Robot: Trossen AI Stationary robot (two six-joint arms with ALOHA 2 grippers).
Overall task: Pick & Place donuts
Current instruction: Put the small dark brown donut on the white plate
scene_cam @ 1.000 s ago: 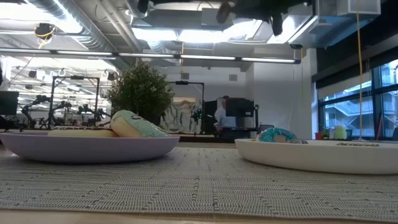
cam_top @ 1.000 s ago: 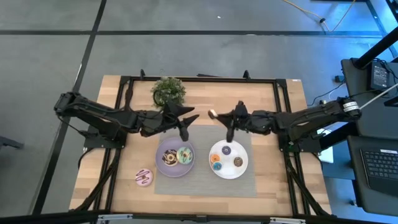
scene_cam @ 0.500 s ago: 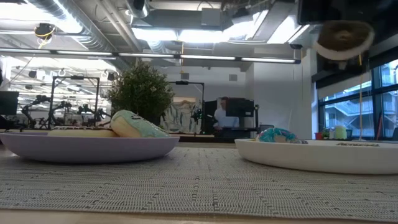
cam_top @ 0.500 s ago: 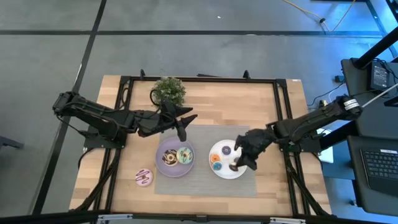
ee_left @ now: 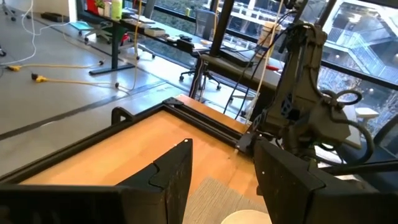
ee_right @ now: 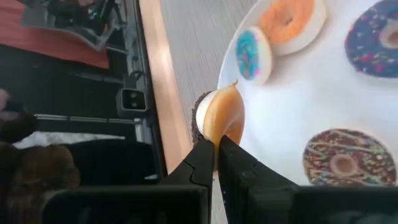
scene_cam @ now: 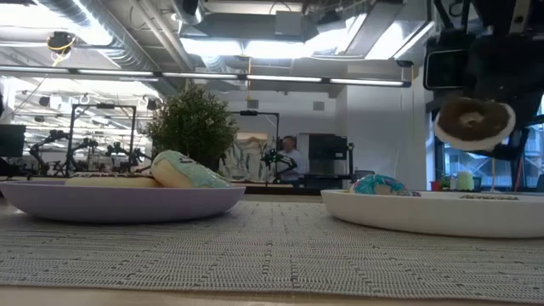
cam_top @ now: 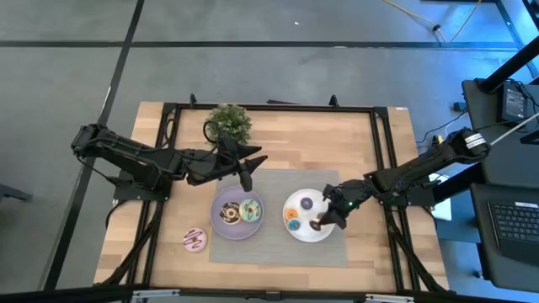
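We are holding a small brown donut (ee_right: 217, 118) pinched on edge between the closed fingers of our right gripper (cam_top: 327, 220), just above the right part of the white plate (cam_top: 296, 202), which is sitting on the grey mat (cam_top: 278, 248) toward the table's right edge; the low view is showing this donut (scene_cam: 473, 124) hanging clear of the plate's rim (scene_cam: 382, 208). On the white plate we are seeing a blue donut (ee_right: 252, 54), an orange donut (ee_right: 292, 17), a purple donut (ee_right: 376, 38) and a chocolate donut with sprinkles (ee_right: 339, 165), the blue one leaning against the orange one. Our left gripper (cam_top: 247, 168) is hovering with its fingers (ee_left: 171, 174) spread apart and gripping nothing, above the table just beyond the lilac plate (cam_top: 221, 230) and beside the small potted plant (cam_top: 227, 123) near the far edge. The lilac plate is carrying a chocolate-white donut (cam_top: 228, 214) and a green donut (cam_top: 250, 209), side by side. A pink donut (cam_top: 194, 241) is lying on the bare wood (cam_top: 168, 252) near the front left corner, off the mat. A person (scene_cam: 290, 160) is showing in the room behind the table.
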